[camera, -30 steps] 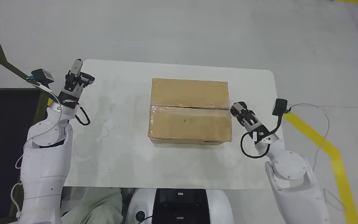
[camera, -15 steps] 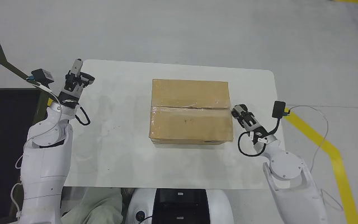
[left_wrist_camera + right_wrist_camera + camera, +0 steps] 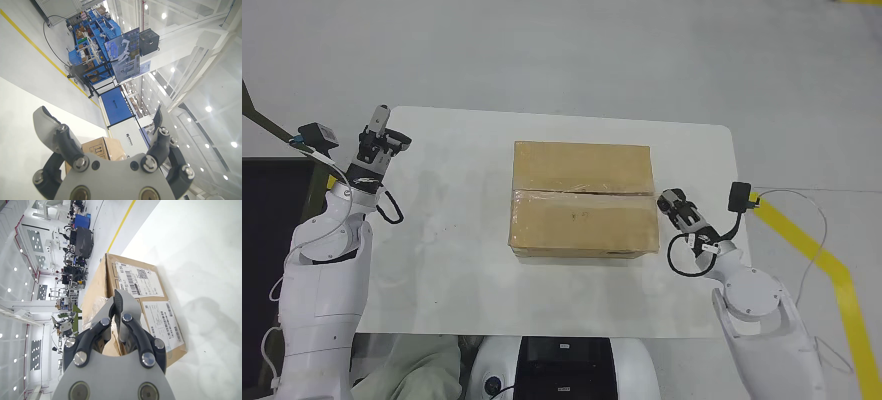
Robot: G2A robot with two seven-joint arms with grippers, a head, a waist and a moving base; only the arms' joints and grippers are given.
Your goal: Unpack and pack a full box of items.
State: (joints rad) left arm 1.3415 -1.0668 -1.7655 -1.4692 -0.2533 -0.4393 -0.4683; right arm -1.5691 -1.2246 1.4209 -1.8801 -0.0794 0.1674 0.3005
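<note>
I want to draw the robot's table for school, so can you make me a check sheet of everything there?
Surface: white table with rounded corners.
Job's things: box at mid-table, flaps shut; labels on one end.
Clutter: nothing seen.
Grippers: left tool open, by the table's far left corner, away from the box; right tool shut, at the box's labelled end; cannot tell whether it touches.
Cables: left cable and right cable, both black, loop at the wrists.
Surroundings: yellow line on the grey floor; screen in the hall behind.
</note>
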